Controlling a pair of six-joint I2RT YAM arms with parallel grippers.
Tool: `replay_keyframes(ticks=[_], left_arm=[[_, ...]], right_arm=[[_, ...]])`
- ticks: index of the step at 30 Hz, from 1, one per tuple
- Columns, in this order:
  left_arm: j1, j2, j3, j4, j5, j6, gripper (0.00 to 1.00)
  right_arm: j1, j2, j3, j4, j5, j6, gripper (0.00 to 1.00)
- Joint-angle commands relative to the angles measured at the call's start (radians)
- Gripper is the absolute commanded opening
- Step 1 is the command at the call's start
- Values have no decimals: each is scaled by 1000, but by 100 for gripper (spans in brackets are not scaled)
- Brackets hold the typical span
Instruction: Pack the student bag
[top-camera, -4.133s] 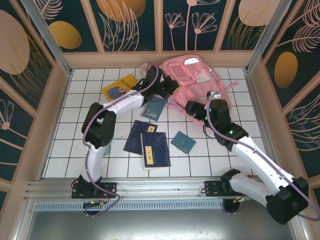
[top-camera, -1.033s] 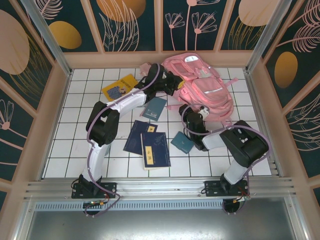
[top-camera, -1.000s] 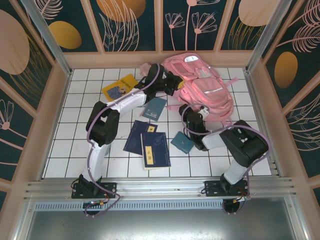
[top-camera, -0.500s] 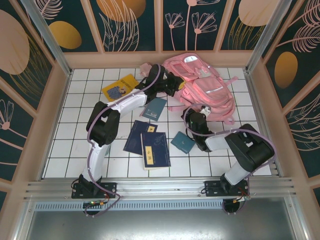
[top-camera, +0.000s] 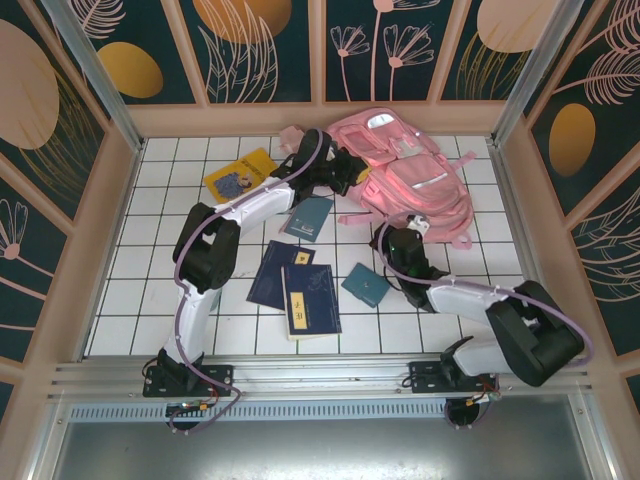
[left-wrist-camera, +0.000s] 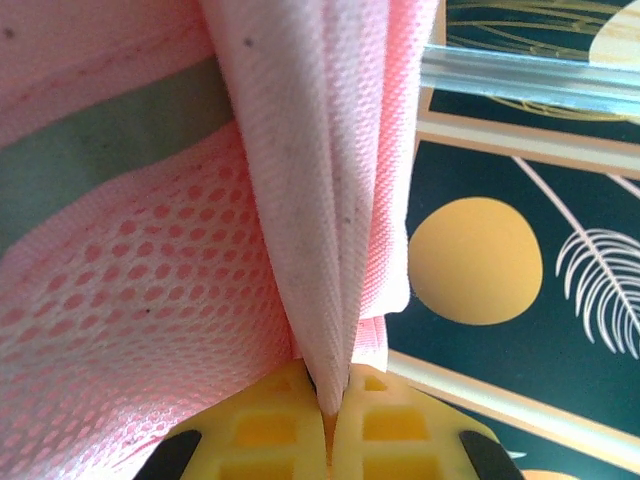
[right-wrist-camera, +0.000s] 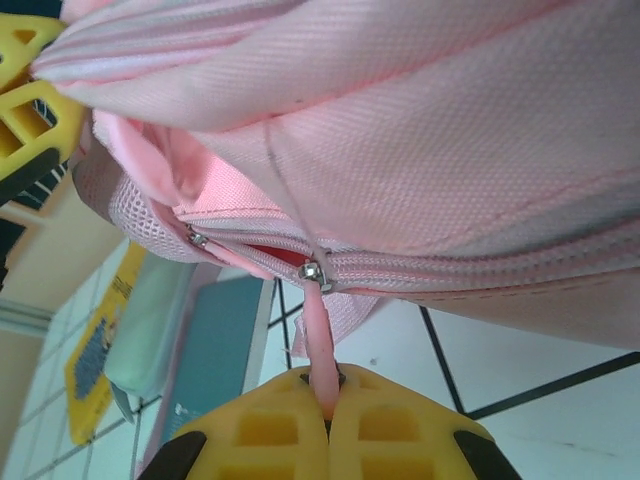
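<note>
The student bag (top-camera: 415, 180), glossy pink, lies at the back right of the tiled floor. My left gripper (top-camera: 352, 168) reaches its left edge and is shut on a fold of its pink fabric (left-wrist-camera: 330, 200); the yellow fingertips (left-wrist-camera: 270, 430) press together beneath that fold, with mesh padding to the left. My right gripper (top-camera: 405, 228) is at the bag's near edge, shut on the pink zipper pull (right-wrist-camera: 318, 330). The pull hangs from a metal slider (right-wrist-camera: 313, 270). Left of the slider the zip gapes a little, showing red inside.
Two dark blue books (top-camera: 290, 280) and a small teal book (top-camera: 366, 285) lie in the middle. Near the left arm lie another teal book (top-camera: 308, 217) and a yellow book (top-camera: 238, 175). A pale-green case (right-wrist-camera: 150, 320) lies beside the teal book. Walls enclose the floor.
My right gripper has shut on the zipper pull, and its arm has swung out to the right. The bag's near edge shifted slightly right. The left gripper holds as before.
</note>
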Motion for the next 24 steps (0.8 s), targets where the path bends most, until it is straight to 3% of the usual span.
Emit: replay_keyframes(ticks=[1,11,19,20,22,24], left_arm=[[26,-11,33,29,-9,27,0],[29,-7,17,39,-6,47,0],[28,-22,22,-7,-2,126,0],[27,-20,34,-18,3,149,5],[24,-30,52,-75,-2,197,35],[24,-74,7,-102,-29,232,50]], right_arm=[[-12,-90,-38,-140,15,-101,2],[-52,-312,-123,-216,-134,-198,9],[-121,-342,-48,-366,-234,-287,8],[-127,-339,-44,-360,-271,-294,7],[-129,-328,-31,-352,-311,-291,4],[-129,-308,-15,-345,-314,-274,0]])
